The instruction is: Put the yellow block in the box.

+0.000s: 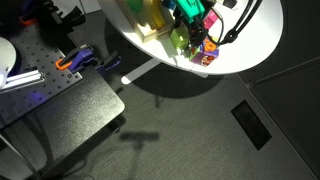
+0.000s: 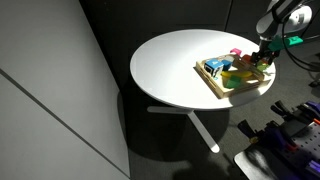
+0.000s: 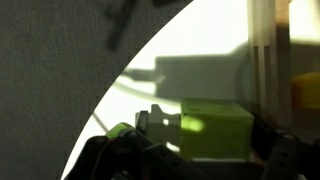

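In the wrist view the lime-yellow block (image 3: pixel 215 130) sits between my two dark fingers, and my gripper (image 3: pixel 205 142) is shut on it, low over the white table (image 3: pixel 200 40). The light-wood rim of the box (image 3: pixel 263 50) stands upright just right of the block. In both exterior views my gripper (image 1: pixel 190 10) (image 2: pixel 265 52) hangs over the table just outside the box (image 1: pixel 150 35) (image 2: pixel 210 80). The held block can be seen under the gripper in those views.
The box holds several coloured pieces, among them a blue and white cube (image 1: pixel 207 53) and a yellow piece (image 2: pixel 235 55). The round table (image 2: pixel 170 60) stands on a single pedestal over dark floor. A bench with equipment (image 1: pixel 50 75) stands beside it.
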Available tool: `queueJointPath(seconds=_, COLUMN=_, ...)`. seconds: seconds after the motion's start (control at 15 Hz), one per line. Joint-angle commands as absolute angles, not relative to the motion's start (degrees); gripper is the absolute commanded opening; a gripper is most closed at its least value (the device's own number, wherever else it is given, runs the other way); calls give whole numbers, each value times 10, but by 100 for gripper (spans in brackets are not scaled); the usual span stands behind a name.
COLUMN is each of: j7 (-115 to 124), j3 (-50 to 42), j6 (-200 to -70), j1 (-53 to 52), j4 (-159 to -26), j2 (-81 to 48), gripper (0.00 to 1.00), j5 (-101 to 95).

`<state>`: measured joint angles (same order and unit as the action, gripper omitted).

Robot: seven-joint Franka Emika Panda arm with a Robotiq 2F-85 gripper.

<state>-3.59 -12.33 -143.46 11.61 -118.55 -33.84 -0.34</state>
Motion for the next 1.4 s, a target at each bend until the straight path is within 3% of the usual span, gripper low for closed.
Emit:
queueJointPath(seconds=0.0, j7=-12, j3=-128, j6=-1441, j1=114, j4=-1185, j2=-343, gripper=66, j5=-19)
queueJointPath(seconds=0.27, j7=-23, j3=-126, j6=-1428, j1=115, j4=-1193, j2=-319, gripper=34, j5=-19)
queueJointPath(seconds=1.33, j7=-85, j3=-91, j6=-1425, j1=105, j4=-1320, j2=-142, gripper=32, j5=-38)
